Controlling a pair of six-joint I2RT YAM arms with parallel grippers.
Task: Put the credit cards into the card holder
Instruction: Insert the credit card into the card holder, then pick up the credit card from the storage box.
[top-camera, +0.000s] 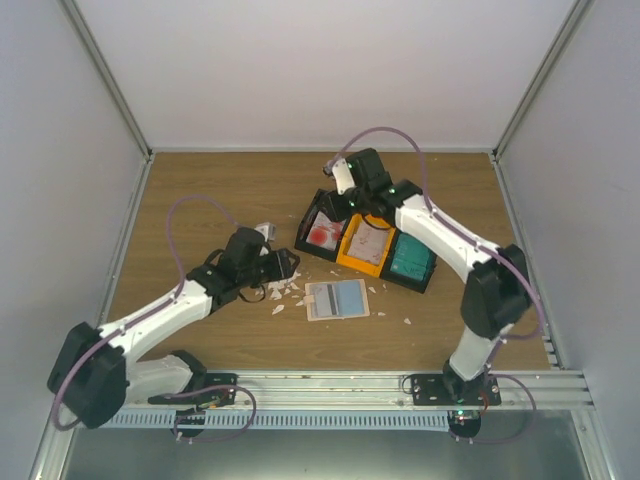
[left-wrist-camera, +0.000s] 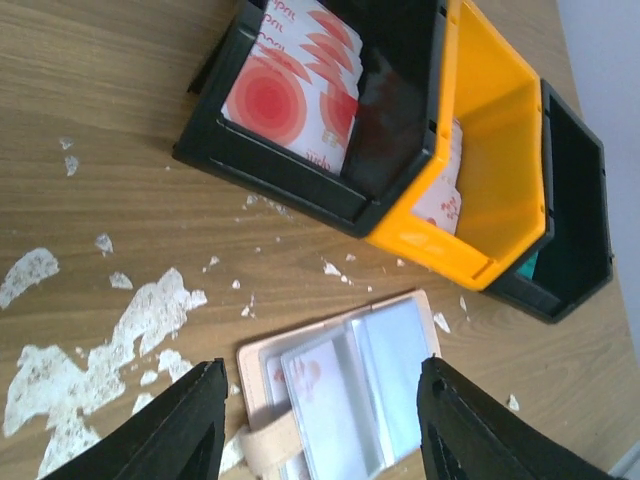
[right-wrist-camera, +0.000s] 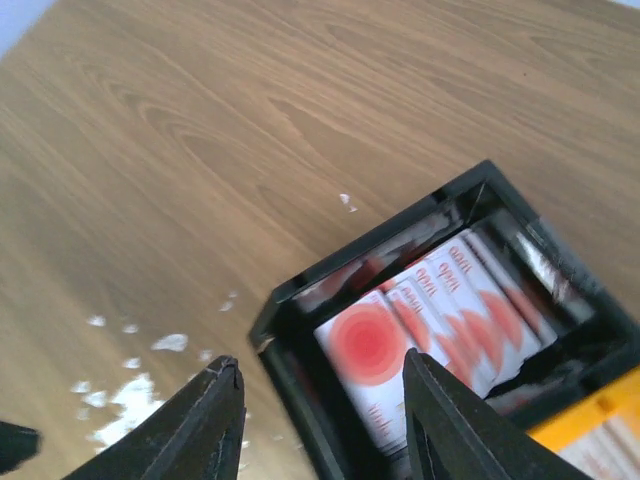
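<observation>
The card holder (top-camera: 337, 298) lies open like a book, flat on the wood-grain table (top-camera: 200, 190), just in front of a row of three bins. Its beige-tan cover frames glossy clear sleeves. The left sleeve shows a pale card with a faint red mark and the right sleeve shows a light blue-grey one. A soft tan snap tab (left-wrist-camera: 265, 452) sticks out from one edge of the card holder.

The remaining credit cards sit in the bins. White cards (right-wrist-camera: 400, 345) printed with red concentric discs stand fanned and leaning in the left black bin (left-wrist-camera: 270, 183), a hard, shiny plastic box. Pale cards (left-wrist-camera: 445, 195) with reddish marks lean in the orange bin (left-wrist-camera: 500, 150) touching it. Teal cards (top-camera: 410, 258) fill the right black bin (left-wrist-camera: 580, 180).

Thin, ragged white scraps (left-wrist-camera: 150, 310) are scattered over the table to the left of the card holder.

The left jaws stand apart, their matte black fingers (left-wrist-camera: 185, 430) in the air to the left of the card holder. They do not touch it. The right jaws are also apart, with black fingers (right-wrist-camera: 215, 420) hanging over the corner of the left black bin and nothing between them.

The left arm (top-camera: 160, 315) and right arm (top-camera: 450, 235) have smooth white shells with black joints.
</observation>
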